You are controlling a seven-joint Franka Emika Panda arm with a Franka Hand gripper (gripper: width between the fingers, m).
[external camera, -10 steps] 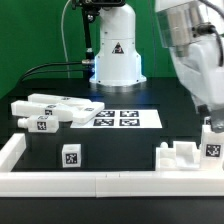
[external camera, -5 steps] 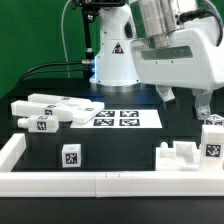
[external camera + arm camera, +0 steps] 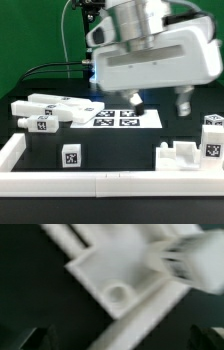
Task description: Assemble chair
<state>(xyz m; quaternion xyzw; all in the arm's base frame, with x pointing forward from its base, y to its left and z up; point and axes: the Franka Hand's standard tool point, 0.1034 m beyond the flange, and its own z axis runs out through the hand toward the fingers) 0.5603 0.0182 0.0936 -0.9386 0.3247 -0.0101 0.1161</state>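
The chair lies in loose white tagged parts. Several long pieces lie at the exterior view's left, a small block stands near the front, a notched piece sits at the front right, and an upright piece stands at the far right. My gripper hangs open and empty above the table's middle right, apart from all the parts. The wrist view is blurred: a flat white part with a hole and a white strip pass between my dark fingers.
The marker board lies at the middle back, in front of the arm's base. A long white border rail runs along the front, with a side rail at the exterior view's left.
The arm has swung from the exterior view's far right toward the middle. The gripper left the upright piece at the right and stays open. The parts have not moved.
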